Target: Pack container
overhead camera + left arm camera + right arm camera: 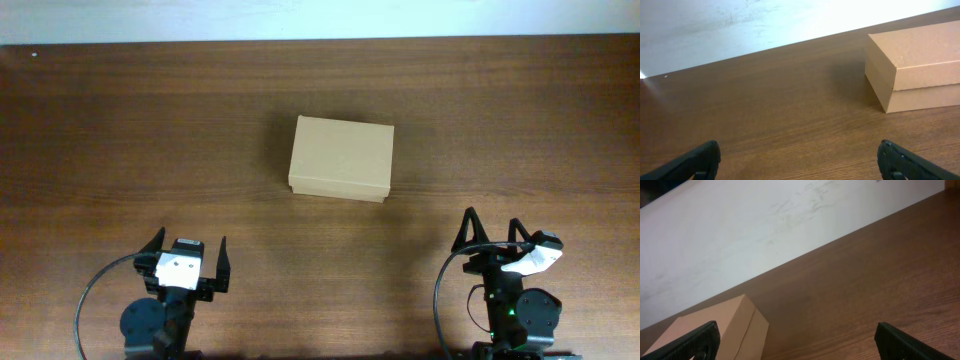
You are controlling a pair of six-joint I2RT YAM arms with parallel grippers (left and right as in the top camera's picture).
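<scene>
The container (341, 158) is a plain light-brown cardboard box, lid closed, at the middle of the wooden table. It shows at the right in the left wrist view (917, 65) and at the lower left in the right wrist view (715, 327). My left gripper (188, 255) is open and empty near the front edge, left of the box. In its own view (800, 160) the fingers are spread wide. My right gripper (493, 232) is open and empty near the front edge, right of the box, fingers spread in its own view (797, 340).
The wooden table (120, 130) runs back to a white wall (740, 245). No other objects show on it. Black cables loop by each arm base at the front edge.
</scene>
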